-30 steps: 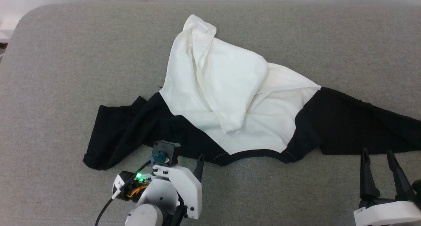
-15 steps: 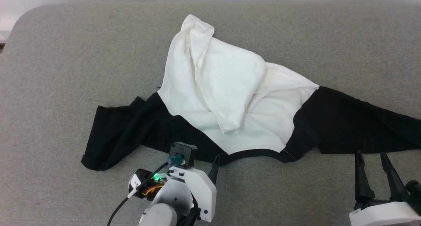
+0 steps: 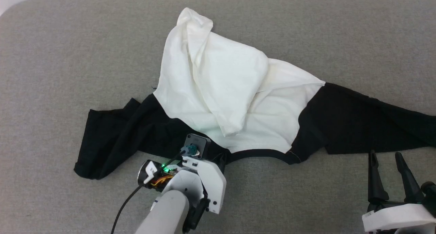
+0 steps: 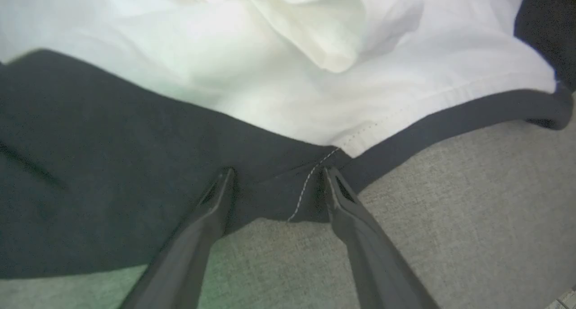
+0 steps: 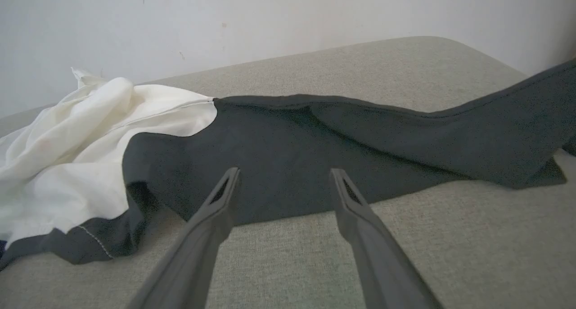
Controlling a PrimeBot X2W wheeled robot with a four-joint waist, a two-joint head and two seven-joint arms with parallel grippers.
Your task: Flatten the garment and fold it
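In the head view we see the garment [image 3: 221, 84] lying crumpled on the grey fabric surface [image 3: 68, 40]. Its white body is bunched and folded over itself in the middle, and a black sleeve stretches out to either side. The left gripper [image 3: 214, 157] sits at the garment's near edge, where the black neck trim meets the left sleeve. The white wrist housing hides most of its fingers. The right gripper [image 3: 385, 155] stands just off the near edge of the right sleeve, not touching it, with its two dark fingers spread and empty.

In the left wrist view the left gripper [image 4: 277, 174] has its fingers parted, with nothing clamped between them. Both tips lie over the black cloth at the garment's [image 4: 292, 97] near edge, on either side of a pale stitched seam. We cannot tell whether they press on it.

In the right wrist view the right gripper [image 5: 284, 172] is released, its fingers wide apart. The tips point at the long black sleeve of the garment [image 5: 292, 142], and the white body is heaped to the left of it.
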